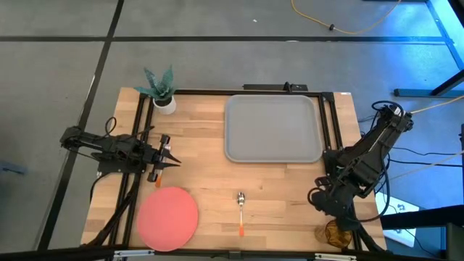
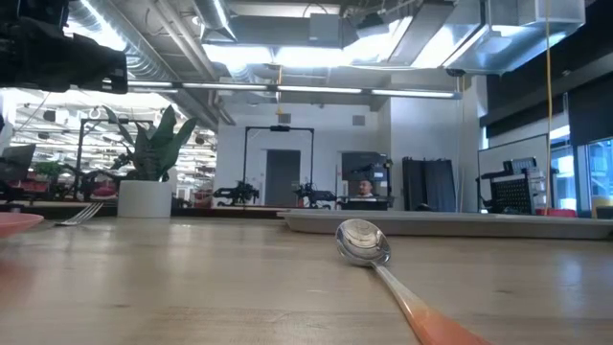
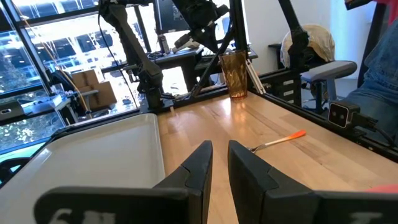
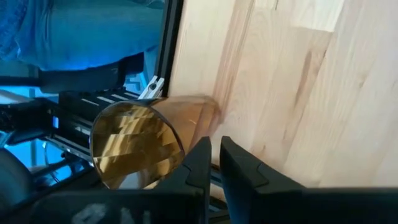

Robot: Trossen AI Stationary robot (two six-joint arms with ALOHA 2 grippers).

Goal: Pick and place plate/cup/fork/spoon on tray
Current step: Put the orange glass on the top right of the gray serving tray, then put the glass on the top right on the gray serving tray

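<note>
High view: our right gripper (image 1: pixel 335 221) hangs beside the cup (image 1: pixel 332 233) at five o'clock, jaws nearly closed, gripping nothing. Our left gripper (image 1: pixel 168 154) waits at nine o'clock, jaws nearly closed and empty.

Carrying everything: a light wooden table (image 1: pixel 275 192) with a dark frame around its edge. Lying on it, well beyond the left gripper's (image 1: pixel 168 154) tips: grey tray (image 1: pixel 272 128). Sitting close behind that gripper: potted plant (image 1: pixel 163 93). Resting just beside it: coral plate (image 1: pixel 167 218). Lying between both grippers: spoon (image 1: pixel 241 210). Standing by the right gripper (image 4: pixel 214 163): amber cup (image 1: pixel 333 233).
</note>
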